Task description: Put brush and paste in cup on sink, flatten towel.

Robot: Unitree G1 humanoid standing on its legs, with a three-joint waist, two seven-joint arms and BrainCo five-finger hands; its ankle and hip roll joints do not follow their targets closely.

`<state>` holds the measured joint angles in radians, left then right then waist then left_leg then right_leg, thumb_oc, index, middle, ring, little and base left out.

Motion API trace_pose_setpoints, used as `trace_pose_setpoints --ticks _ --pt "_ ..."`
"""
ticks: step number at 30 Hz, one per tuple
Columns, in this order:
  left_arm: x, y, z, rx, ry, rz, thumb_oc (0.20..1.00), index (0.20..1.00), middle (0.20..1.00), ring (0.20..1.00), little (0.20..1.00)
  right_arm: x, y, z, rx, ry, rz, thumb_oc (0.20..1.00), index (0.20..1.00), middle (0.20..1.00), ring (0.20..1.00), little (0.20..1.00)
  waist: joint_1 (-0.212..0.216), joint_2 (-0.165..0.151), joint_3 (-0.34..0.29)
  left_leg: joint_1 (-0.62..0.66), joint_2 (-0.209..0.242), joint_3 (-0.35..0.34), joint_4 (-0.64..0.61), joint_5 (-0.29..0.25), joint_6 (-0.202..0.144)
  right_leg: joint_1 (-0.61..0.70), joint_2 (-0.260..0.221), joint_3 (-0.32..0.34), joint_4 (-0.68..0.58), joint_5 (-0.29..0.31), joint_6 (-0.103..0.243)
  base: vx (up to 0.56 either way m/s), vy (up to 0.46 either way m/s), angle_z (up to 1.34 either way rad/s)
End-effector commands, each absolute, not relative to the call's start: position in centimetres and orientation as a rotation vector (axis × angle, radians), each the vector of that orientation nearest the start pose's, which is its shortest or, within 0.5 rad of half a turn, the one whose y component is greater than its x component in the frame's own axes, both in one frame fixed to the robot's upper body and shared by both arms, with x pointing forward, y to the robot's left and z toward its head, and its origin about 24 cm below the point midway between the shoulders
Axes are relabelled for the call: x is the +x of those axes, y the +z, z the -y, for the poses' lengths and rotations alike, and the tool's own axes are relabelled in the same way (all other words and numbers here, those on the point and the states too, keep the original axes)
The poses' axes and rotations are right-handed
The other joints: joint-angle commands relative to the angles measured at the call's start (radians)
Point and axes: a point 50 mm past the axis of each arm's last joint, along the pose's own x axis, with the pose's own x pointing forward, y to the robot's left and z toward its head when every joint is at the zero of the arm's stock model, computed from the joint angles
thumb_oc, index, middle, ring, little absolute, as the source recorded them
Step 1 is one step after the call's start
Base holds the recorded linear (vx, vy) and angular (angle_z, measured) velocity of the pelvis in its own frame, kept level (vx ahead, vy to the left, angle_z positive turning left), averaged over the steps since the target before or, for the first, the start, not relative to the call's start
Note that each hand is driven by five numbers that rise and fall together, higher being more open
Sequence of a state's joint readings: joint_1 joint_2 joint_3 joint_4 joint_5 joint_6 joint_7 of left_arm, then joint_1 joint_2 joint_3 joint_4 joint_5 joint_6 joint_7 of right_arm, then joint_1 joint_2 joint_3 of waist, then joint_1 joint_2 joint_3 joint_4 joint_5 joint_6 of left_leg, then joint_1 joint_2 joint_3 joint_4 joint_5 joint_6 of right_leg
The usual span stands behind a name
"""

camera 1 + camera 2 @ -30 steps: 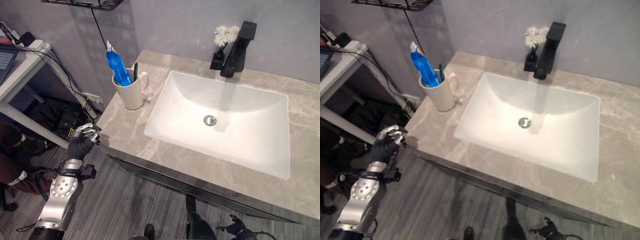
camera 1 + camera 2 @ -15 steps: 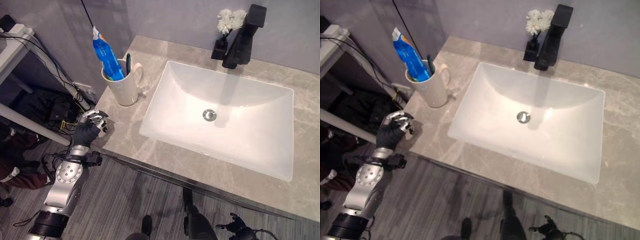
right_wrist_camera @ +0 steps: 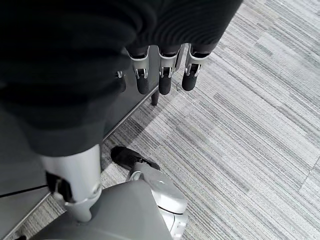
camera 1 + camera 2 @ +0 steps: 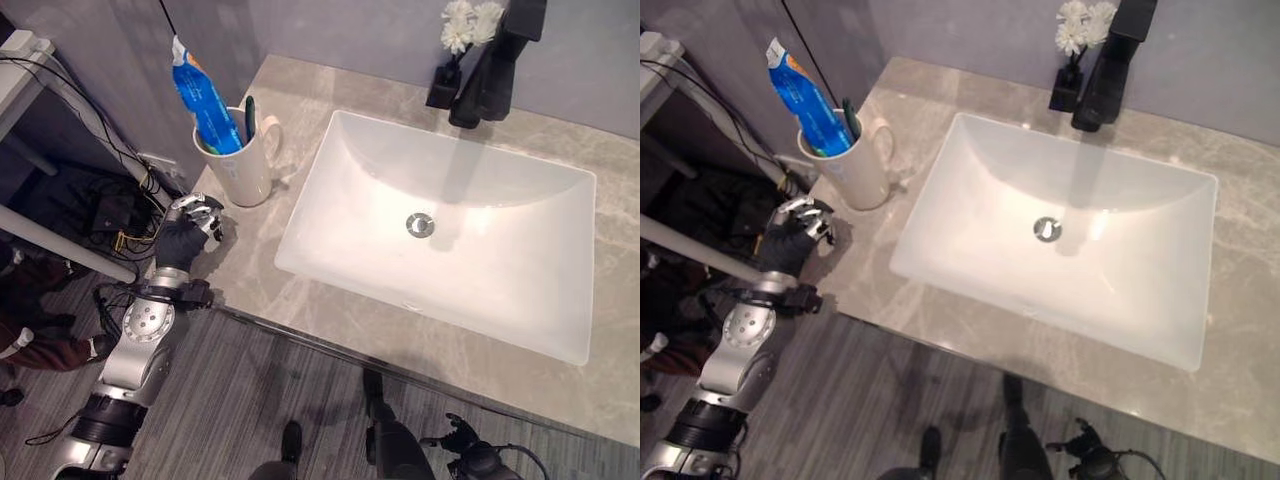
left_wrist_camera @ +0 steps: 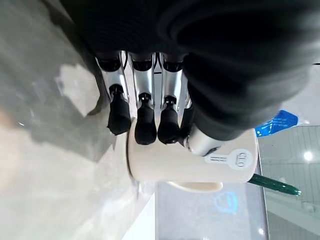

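Note:
A white cup (image 4: 243, 168) stands at the left end of the grey counter (image 4: 300, 300), beside the white sink (image 4: 345, 175). A blue toothpaste tube (image 4: 198, 98) and a dark green toothbrush (image 4: 248, 117) stand in it. My left hand (image 4: 188, 228) hovers at the counter's left corner, just in front of the cup, fingers relaxed and holding nothing. Its wrist view has the fingertips (image 5: 145, 122) close to the cup's wall (image 5: 190, 162). My right hand (image 4: 468, 455) hangs below the counter's front edge, fingers (image 3: 165, 80) loose over the floor.
A black faucet (image 4: 490, 70) and a small black vase of white flowers (image 4: 462, 22) stand behind the sink. A white table with cables (image 4: 25, 60) stands to the left of the counter. The floor is grey striped carpet.
The camera has shifted. My left hand has come nearer to the cup at the counter's corner. The right hand stays low.

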<state>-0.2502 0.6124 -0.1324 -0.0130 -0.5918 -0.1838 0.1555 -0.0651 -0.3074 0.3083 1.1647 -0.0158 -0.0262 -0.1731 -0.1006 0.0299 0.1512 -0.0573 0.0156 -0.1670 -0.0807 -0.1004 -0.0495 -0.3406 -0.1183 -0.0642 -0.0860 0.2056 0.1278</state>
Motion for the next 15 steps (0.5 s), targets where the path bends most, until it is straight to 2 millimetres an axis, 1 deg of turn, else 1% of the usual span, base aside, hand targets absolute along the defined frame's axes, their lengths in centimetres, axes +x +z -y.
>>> trace_pose_setpoints --ticks 1,4,7,8,11,15 --pt "29.3 15.6 -23.0 -0.029 0.02 0.407 0.2 0.2 0.2 0.2 0.2 12.5 -14.6 24.5 -0.592 -0.022 -1.06 1.0 1.0 1.0 1.0 1.0 -0.019 -0.035 -0.002 0.065 -0.062 -0.002 -0.007 -0.023 0.013 -0.093 -0.012 0.055 0.038 0.045 0.032 0.02 -0.011 -0.11" --pt "30.1 16.2 -23.3 -0.019 0.049 0.418 0.2 0.2 0.2 0.2 0.2 12.0 -14.6 24.9 -0.592 -0.03 -1.073 1.0 1.0 1.0 1.0 1.0 -0.028 -0.043 -0.005 0.067 -0.054 0.002 -0.007 -0.026 0.011 -0.103 -0.001 0.066 0.05 0.036 0.029 0.02 -0.012 -0.06" --pt "30.4 16.2 -23.4 -0.017 0.063 0.415 0.2 0.2 0.2 0.2 0.2 11.9 -14.6 25.1 -0.587 -0.042 -1.076 1.0 1.0 1.0 1.0 1.0 -0.034 -0.044 -0.005 0.068 -0.051 0.004 -0.007 -0.028 0.01 -0.11 0.003 0.071 0.059 0.031 0.026 0.01 -0.006 -0.01" --pt "30.8 16.2 -23.5 -0.022 0.074 0.406 0.2 0.2 0.2 0.2 0.2 11.7 -14.7 25.2 -0.582 -0.051 -1.083 1.0 1.0 1.0 1.0 1.0 -0.04 -0.047 -0.004 0.071 -0.048 0.008 -0.007 -0.031 0.009 -0.116 0.008 0.075 0.068 0.026 0.025 0.01 -0.013 -0.03" --pt "31.2 16.3 -23.7 -0.03 0.093 0.402 0.2 0.2 0.2 0.2 0.2 11.8 -14.7 25.1 -0.585 -0.043 -1.079 1.0 1.0 1.0 1.0 1.0 -0.043 -0.047 -0.001 0.074 -0.047 0.012 -0.007 -0.035 0.008 -0.118 0.011 0.078 0.071 0.025 0.025 0.0 0.001 -0.01" --pt "31.7 16.8 -23.9 -0.03 0.117 0.412 0.2 0.2 0.2 0.2 0.2 12.5 -14.5 24.6 -0.591 -0.014 -1.042 1.0 1.0 1.0 1.0 1.0 -0.052 -0.047 0.0 0.075 -0.046 0.023 -0.007 -0.036 0.006 -0.128 0.017 0.086 0.07 0.027 0.025 -0.01 0.003 -0.09"
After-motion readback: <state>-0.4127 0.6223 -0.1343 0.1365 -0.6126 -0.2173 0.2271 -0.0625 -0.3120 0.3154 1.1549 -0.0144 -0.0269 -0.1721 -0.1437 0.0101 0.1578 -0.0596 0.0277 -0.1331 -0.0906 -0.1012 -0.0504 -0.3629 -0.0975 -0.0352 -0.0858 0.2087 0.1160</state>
